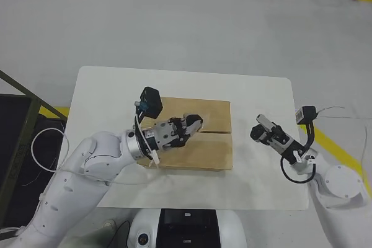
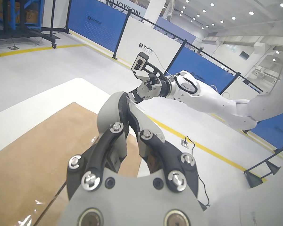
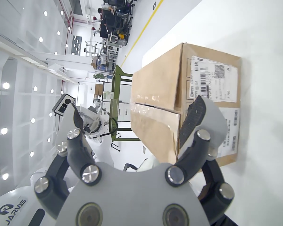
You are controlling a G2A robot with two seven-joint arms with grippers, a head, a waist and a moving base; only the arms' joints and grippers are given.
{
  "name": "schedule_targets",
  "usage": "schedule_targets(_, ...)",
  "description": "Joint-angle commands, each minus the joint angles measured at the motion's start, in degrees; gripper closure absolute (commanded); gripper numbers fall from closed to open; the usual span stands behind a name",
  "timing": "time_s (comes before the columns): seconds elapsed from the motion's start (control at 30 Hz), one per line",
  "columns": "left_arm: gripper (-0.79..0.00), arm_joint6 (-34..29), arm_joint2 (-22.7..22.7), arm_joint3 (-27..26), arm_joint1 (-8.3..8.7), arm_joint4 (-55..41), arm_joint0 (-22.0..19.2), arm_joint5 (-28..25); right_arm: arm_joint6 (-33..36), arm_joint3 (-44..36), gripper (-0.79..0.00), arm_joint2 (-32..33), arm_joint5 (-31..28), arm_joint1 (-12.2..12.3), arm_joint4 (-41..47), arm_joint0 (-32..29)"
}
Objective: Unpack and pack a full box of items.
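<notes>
Item 1 of 1: cardboard box (image 1: 201,139), flaps closed, clear tape (image 3: 153,106) running along the centre seam, sitting mid-counter (image 1: 260,99).

Left jaws: I am holding them pressed together, gripping nothing. The box top and seam are lying directly beneath them, and I cannot tell whether they are touching it.

Right jaws: I am holding them spread wide apart. The box's end face is standing just ahead of them, apart, with bare counter lying between.

White labels (image 3: 214,81) on that face: two.

Open counter is showing beyond each box edge.
</notes>
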Motion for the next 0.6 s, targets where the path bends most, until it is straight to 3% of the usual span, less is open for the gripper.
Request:
schedule_targets(0.0, 0.0, -0.38, 1.01, 0.39, -0.21, 0.23, -0.75, 0.2, -0.25, -0.05, -0.785, 0.79, -0.29, 0.02, 0.35, -1.24)
schedule_targets(0.57, 0.0, -1.73, 9.02, 5.13, -2.19, 5.31, -5.38, 2.72, -0.52, 0.29, -0.785, 4.09, -1.26, 0.07, 1.32, -5.35)
